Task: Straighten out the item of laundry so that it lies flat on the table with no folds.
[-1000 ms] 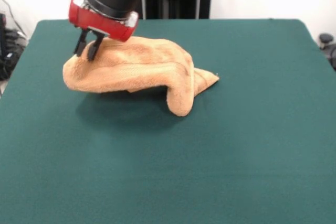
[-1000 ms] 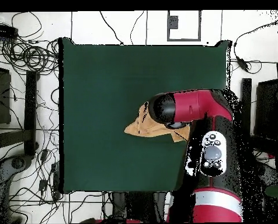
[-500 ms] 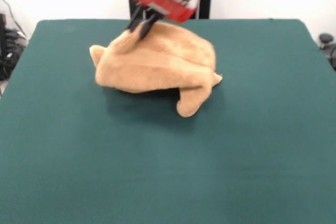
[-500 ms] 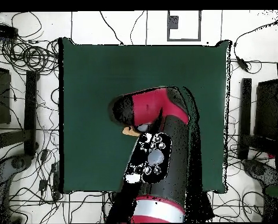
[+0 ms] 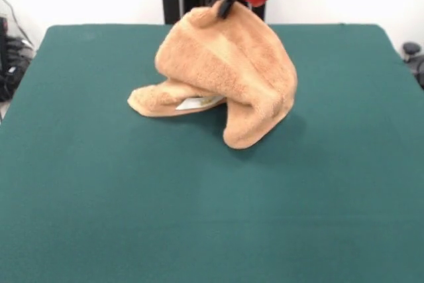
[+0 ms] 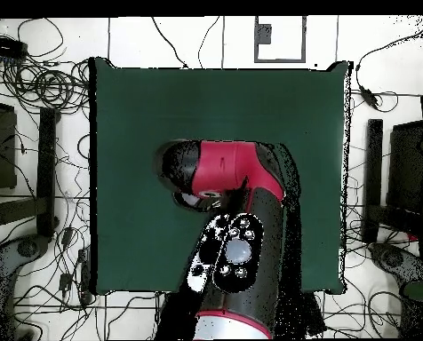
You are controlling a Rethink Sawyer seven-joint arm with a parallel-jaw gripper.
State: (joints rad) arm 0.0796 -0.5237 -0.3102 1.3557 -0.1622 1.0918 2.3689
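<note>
From the front camera I saw the claw (image 5: pixel 225 6) at the 12 o'clock edge, pinched shut on a peak of the tan terry towel (image 5: pixel 225 74). The towel hung bunched and folded, its lower folds resting on the green worktop (image 5: pixel 99 197) toward the far middle. Overhead, the red arm (image 6: pixel 237 173) covered the towel completely above the worktop (image 6: pixel 135 115); the claw was hidden there.
</note>
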